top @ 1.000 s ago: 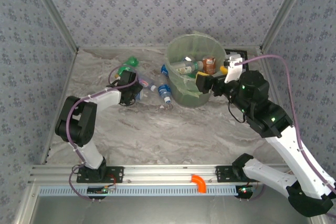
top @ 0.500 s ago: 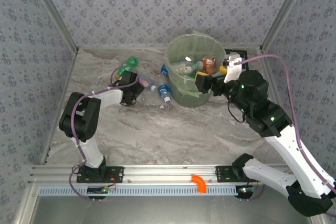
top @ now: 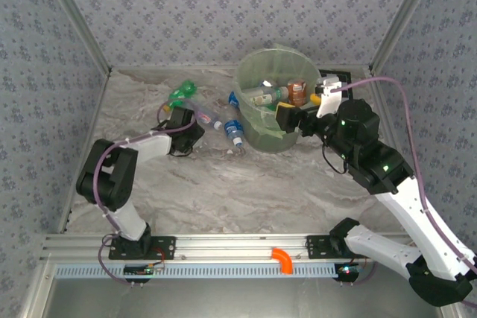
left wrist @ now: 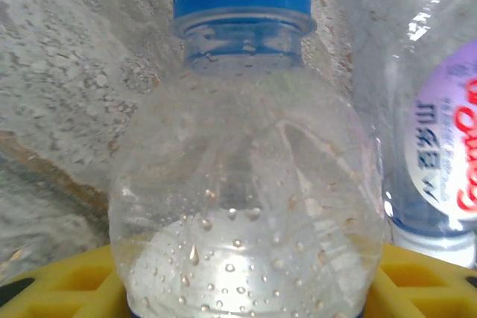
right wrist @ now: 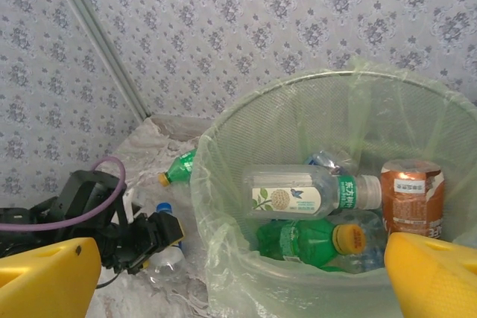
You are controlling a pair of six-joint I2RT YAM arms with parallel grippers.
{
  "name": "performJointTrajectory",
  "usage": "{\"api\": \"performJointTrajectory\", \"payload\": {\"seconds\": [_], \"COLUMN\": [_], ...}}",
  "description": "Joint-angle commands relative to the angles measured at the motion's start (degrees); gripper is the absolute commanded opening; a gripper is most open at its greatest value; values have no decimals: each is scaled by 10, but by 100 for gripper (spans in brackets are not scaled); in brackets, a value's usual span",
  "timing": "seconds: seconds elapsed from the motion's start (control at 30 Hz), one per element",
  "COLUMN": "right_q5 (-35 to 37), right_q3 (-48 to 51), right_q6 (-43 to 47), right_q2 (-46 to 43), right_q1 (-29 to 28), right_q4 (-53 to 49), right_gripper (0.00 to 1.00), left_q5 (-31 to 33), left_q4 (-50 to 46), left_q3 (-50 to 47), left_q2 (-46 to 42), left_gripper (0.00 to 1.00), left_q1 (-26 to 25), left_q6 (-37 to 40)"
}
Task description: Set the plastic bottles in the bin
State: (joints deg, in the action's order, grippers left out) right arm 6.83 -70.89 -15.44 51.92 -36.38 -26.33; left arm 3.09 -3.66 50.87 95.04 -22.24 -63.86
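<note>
1. Top view: lays out the whole marbled tabletop (top: 223, 184), with the large round translucent pale yellow-green plastic bin (top: 257, 135) at the far middle, the left gripper (top: 190, 128) low on the surface to the bin's left, and the right gripper (top: 302, 107) at the bin's near-right rim.
2. Left wrist view: brings up close a small clear plastic bottle with a blue cap (left wrist: 246, 184), beaded with droplets inside, cap pointing away, middle between the yellow fingers (left wrist: 52, 284); cannot tell whether clamped or merely flanked.
3. Just beside it: a second clear bottle with a pale purple label (left wrist: 436, 147); carries red letters and dark characters, inverted, not legible.
4. Right wrist view: looks into the bin (right wrist: 216, 206) past the right gripper (right wrist: 242, 258), spread wide with nothing between its fingers.
5. Inside the bin: a clear bottle with a white leaf-printed label (right wrist: 305, 191) on its side, a green bottle with a yellow cap (right wrist: 313, 240) nearer the gripper, and a red-orange bottle (right wrist: 412, 195) by the right wall; print too small to read.
6. Left of the bin, outside: a green plastic bottle (right wrist: 181, 167), well apart from the right gripper.
</note>
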Motion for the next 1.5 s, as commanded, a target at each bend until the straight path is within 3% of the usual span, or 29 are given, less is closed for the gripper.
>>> {"api": "performJointTrajectory", "payload": {"seconds": [0.0,0.27,0.5,0.7,0.9,1.2,1.47], "right_q5": [-10,-58,-174,-261,-309,-315,-296], "right_q3": [-6,-37,-112,-174,-257,-360,-386], "right_q6": [-7,-12,-42,-67,-80,-77,-78], "right_q2": [12,64,150,232,333,456,501], "right_q1": [-10,-33,-29,-31,-52,-88,-107], "right_q4": [13,32,40,54,21,-41,-62], "right_gripper": [100,100,99,77,63,60,60], "left_q5": [-18,-68,-124,-140,-131,-104,-102], "left_q4": [33,76,62,26,6,-21,-29], "left_q3": [-23,-93,-121,-117,-109,-94,-92], "left_q2": [-70,-249,-389,-466,-493,-505,-525], "left_gripper": [57,56,56,56,56,56,55], "left_q1": [-1,-4,-7,-34,-73,-110,-115], "left_q6": [50,208,331,415,446,469,469]}}
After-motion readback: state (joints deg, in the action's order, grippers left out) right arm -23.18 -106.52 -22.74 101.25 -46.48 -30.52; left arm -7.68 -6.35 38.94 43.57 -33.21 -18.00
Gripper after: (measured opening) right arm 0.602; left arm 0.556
